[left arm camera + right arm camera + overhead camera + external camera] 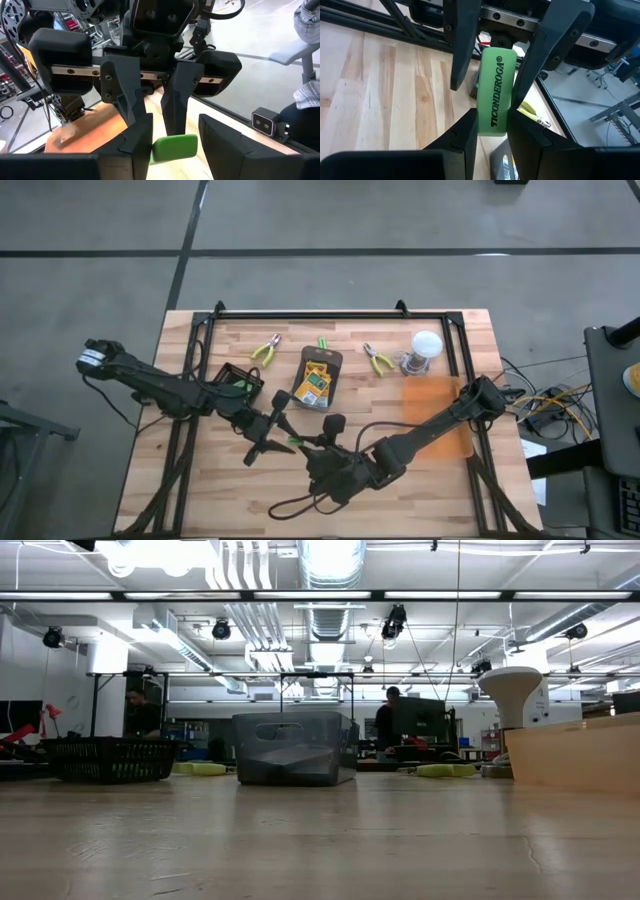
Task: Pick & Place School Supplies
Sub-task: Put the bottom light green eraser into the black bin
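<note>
Front-centre of the table (pixel 400 480), both arms meet over one short green stick (pixel 495 90) held off the wood. Right gripper (pixel 492 125) is clamped on its lower end, one finger on each long edge. Left gripper (pixel 175 136) faces it head-on, jaws apart and straddling the other end with a sliver of gap on at least one side, so it isn't gripping yet. Reads as a mid-air handover. The stick looks light, stiff and smooth-faced with printed lettering, so I'd guess it's a bit slick. It's short, so there's little spare length for two grips. I'd have the left close across the same long edges on the free end, square to the stick, and confirm the pinch before the right lets go. An off-centre pinch could let it pivot or squirt out. Further back, the dark tray (pixel 338 360) holds the crayon boxes (pixel 315 380). A black basket (pixel 228 372) sits to its left with something green inside. An orange bin stands to the right. Along the far edge are two pliers (pixel 265 351) (pixel 378 360), another green stick (pixel 323 342) just beyond the tray, and the white-lidded jar (pixel 425 350).
</note>
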{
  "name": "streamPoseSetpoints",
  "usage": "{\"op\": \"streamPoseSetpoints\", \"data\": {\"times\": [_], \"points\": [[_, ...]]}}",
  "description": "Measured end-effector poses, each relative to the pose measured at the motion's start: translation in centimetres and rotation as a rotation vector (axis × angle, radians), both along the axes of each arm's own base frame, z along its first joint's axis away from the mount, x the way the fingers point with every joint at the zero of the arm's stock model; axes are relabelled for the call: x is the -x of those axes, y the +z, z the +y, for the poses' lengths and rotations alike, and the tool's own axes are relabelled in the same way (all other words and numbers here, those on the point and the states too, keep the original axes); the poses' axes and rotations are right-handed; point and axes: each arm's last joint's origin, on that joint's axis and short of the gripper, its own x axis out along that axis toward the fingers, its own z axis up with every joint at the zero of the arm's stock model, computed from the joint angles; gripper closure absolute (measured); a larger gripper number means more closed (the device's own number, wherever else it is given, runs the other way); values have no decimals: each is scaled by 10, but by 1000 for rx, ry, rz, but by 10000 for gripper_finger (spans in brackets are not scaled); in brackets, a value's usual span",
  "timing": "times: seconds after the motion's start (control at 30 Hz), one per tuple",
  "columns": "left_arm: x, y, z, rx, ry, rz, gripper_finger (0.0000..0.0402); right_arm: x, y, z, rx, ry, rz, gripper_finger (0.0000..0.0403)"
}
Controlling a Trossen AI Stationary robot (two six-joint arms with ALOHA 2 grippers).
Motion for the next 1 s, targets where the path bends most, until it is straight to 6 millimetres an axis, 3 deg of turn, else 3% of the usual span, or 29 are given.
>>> {"op": "streamPoseSetpoints", "data": {"times": [0.4, 1.0], "points": [[0, 0, 0, -1, 5, 0, 305, 0, 0, 0, 1, 4, 3, 312], [0, -1, 0, -3, 1, 9, 307, 0, -1, 1, -71, -23, -31, 312]]}}
